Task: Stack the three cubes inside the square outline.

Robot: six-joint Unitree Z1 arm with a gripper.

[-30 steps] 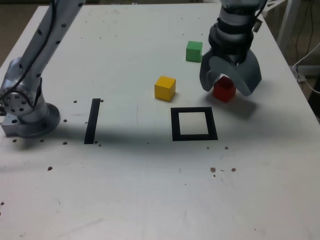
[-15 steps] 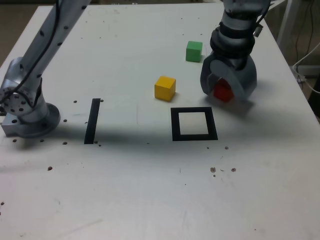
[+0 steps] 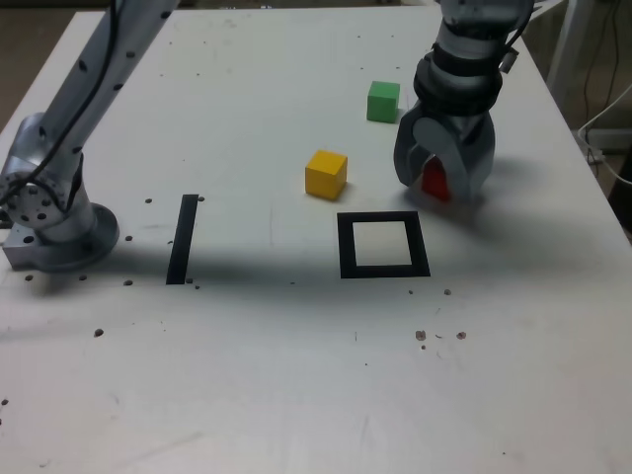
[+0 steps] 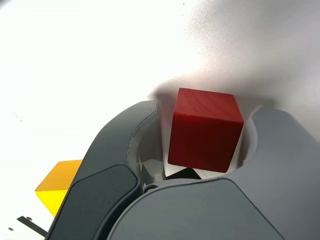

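Item 1: small matte red cube (image 4: 205, 129), flat-faced, sharp-edged, faint grain visible on the top face in my wrist view. It sits on the white table (image 3: 296, 375), behind the far right corner of the outline as the exterior view shows it, near the tape but outside it. I judge it light, rigid and not fragile; the matte faces should give fair friction. Best hold: two opposite side faces, square on, around mid-height, so it does not twist out at a corner.

Item 2: grey two-jawed gripper (image 3: 441, 178). It straddles the red cube, jaws drawn in close on either side. My wrist view shows thin slivers of gap at both faces, so I cannot tell whether the grip is made; I count it as narrowed around the cube, not confirmed holding.

Item 3: small matte yellow cube (image 3: 326, 174), free-standing, to the exterior view's left of the gripper, well apart from it. Same handling expected.

Item 4: small matte green cube (image 3: 383, 101), farther back, untouched.

Item 5: thick black tape square outline (image 3: 383, 271), white centre, nothing inside it. All three cubes lie outside it; stacking is not yet begun.
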